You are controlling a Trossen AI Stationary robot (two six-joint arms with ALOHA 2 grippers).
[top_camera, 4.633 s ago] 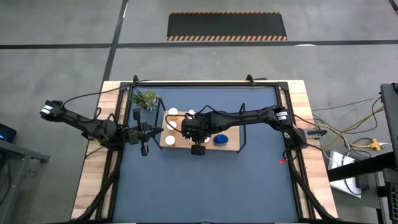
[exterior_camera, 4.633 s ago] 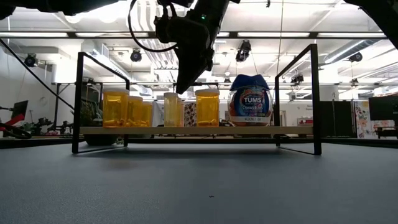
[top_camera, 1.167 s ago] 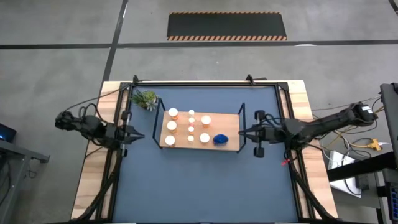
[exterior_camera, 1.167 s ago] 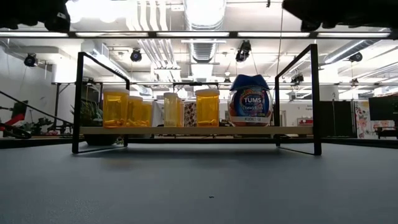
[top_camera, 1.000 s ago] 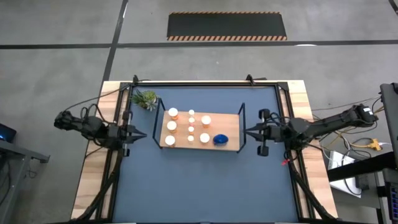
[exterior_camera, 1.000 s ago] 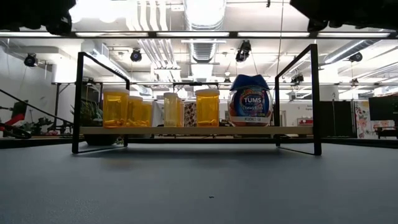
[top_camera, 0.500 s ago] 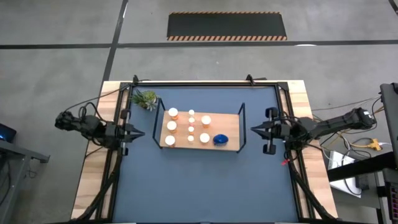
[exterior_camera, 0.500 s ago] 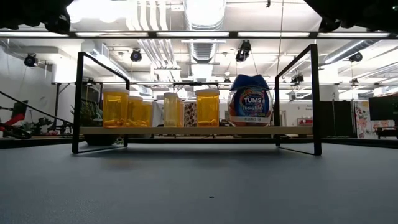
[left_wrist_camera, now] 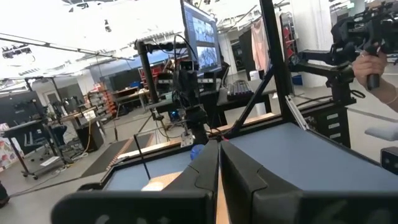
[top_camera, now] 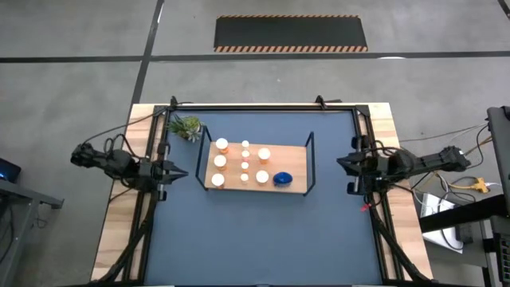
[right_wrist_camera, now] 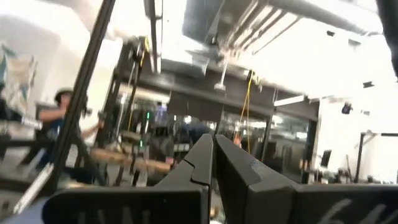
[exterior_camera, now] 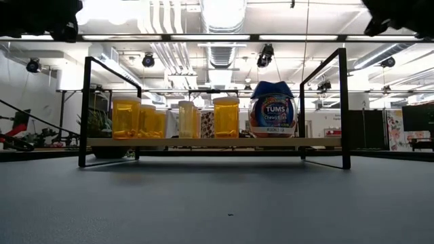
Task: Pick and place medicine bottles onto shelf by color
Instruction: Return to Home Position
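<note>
— Pulled farther right since a moment ago, the right gripper [top_camera: 341,161] now hangs over the right edge of the dark-blue mat [top_camera: 255,235], well apart from the shelf [top_camera: 291,159]. The left gripper [top_camera: 182,172] has shifted only a little. It sits at centre left of the high view, near the shelf's left wire end.

— Fingers?

— Both pairs are pressed together with nothing between them. The left wrist view shows its fingers [left_wrist_camera: 239,177] meeting along one seam, and the right wrist view shows the same.

— And the bottles?

— All are on the shelf, in the middle of the high view. From above, the medicine bottles [top_camera: 220,161] show as small white caps in three rough columns over the board's left and centre. The blue bottle [top_camera: 282,178] stands alone at the board's lower right.

— From table height?

— Amber bodies stand in a row on the light-wood board, from left to centre. The blue bottle, at right, is rounder and carries a TUMS label. A small green plant [top_camera: 186,126] sits just beyond the shelf's upper-left corner.
</note>
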